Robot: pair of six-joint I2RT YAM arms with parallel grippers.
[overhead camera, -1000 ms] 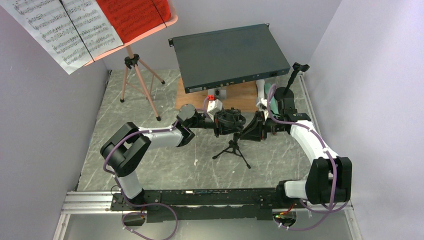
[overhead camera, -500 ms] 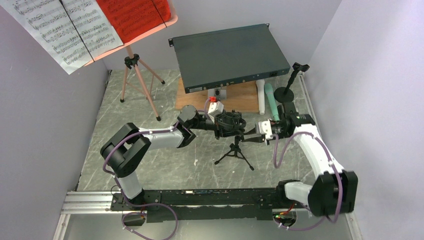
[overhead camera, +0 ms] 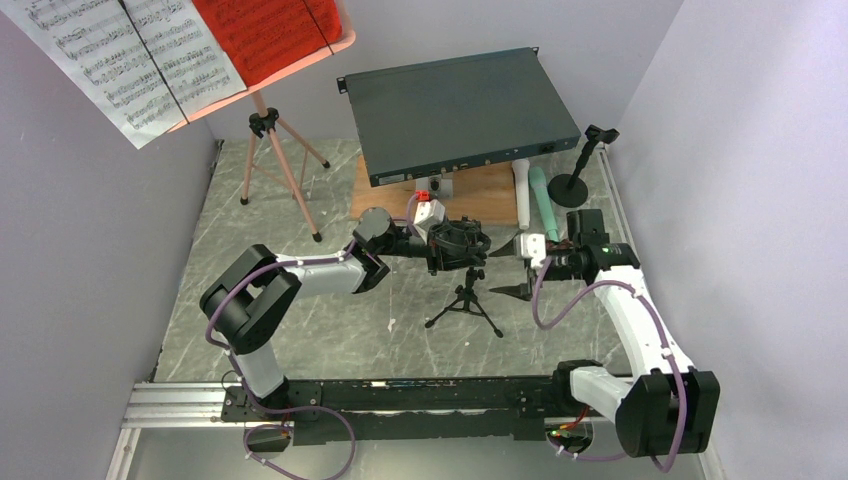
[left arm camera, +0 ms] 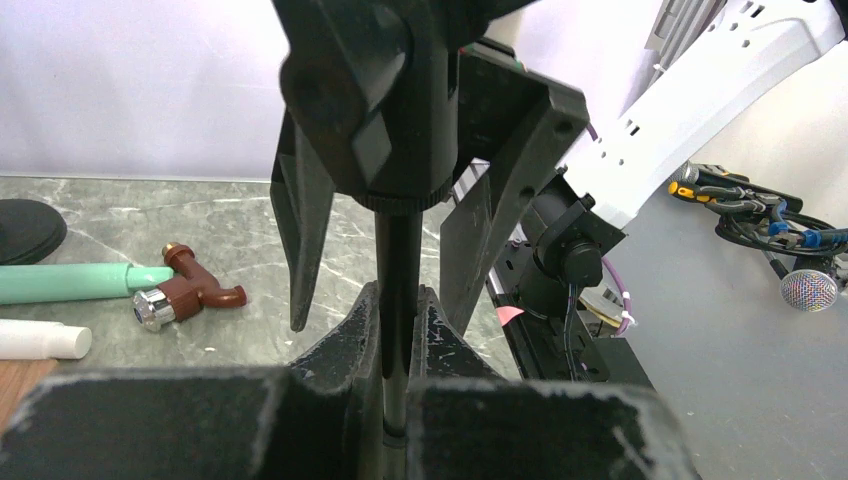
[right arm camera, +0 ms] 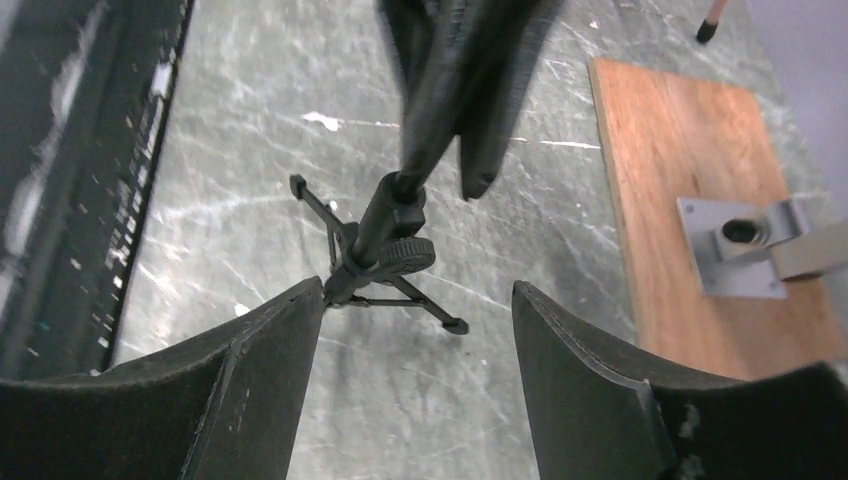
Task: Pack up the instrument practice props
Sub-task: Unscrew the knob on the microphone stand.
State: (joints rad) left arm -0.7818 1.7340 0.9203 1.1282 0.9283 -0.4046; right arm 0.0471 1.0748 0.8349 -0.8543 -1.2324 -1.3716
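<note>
A small black tripod stand with a round shock mount on top stands at the table's middle. My left gripper is shut on its thin pole, just under the mount. My right gripper hangs open just right of the stand with nothing between its fingers. The tripod lies ahead of them. The salmon-pink music stand at the back left carries white and red pages. A round-based mic stand and white and mint tubes sit at the back right.
A dark grey flat box rests tilted over a wooden board at the back. A small brown and chrome piece lies by the mint tube. Lavender walls close in left and right.
My right gripper has drawn back to the right from the tripod stand and opened. The left gripper keeps its hold on the pole and has barely moved.
</note>
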